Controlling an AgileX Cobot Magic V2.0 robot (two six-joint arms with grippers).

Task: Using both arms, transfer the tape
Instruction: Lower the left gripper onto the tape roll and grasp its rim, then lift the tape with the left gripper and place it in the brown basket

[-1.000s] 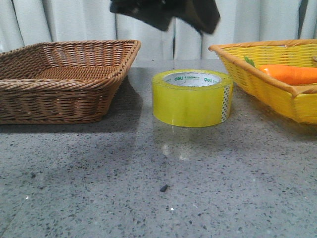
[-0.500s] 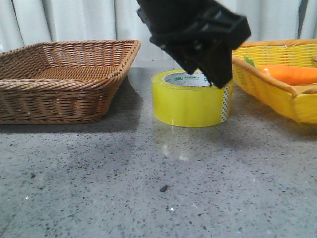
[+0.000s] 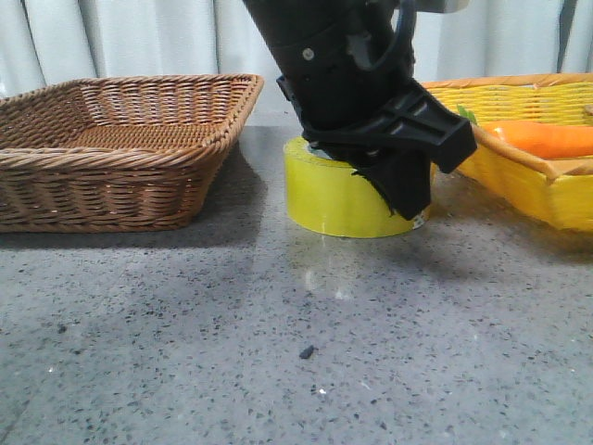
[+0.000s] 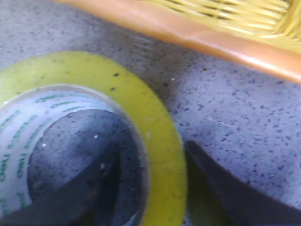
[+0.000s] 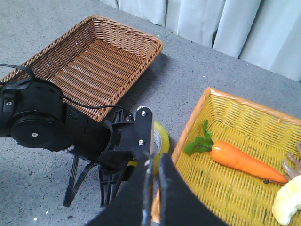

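Tape: a wide yellow roll [image 3: 338,195] with a white core printed in green, lying flat on the grey speckled table [image 3: 278,352], between a brown basket [image 3: 120,148] on the left and a yellow basket [image 3: 528,176] on the right.

Left claw [image 3: 394,190]: down over the roll in the front view. In the left wrist view one finger [image 4: 80,197] sits inside the core and the other outside the yellow wall, so the claw is spread astride that wall [image 4: 162,155]. It does not look pressed onto the tape yet.

Right claw [image 5: 153,188]: held high above the table, looking down on the scene. Its two fingers show at the edge of its own view, holding nothing; whether they are fully pressed together cannot be told.

Yellow basket contents: an orange carrot [image 5: 247,162] with green leaves, plus a pale object at the far edge, too cut off to identify.

Brown basket: nothing visible inside it.

Progress: early, as a judgement. The roll sits flat on the table, not lifted. The left arm is placed for the pickup.

Left to do: pinch the wall of the roll, lift it, and set it down, probably in one of the baskets.

Risk: the finger outside the roll is near the yellow basket's rim.
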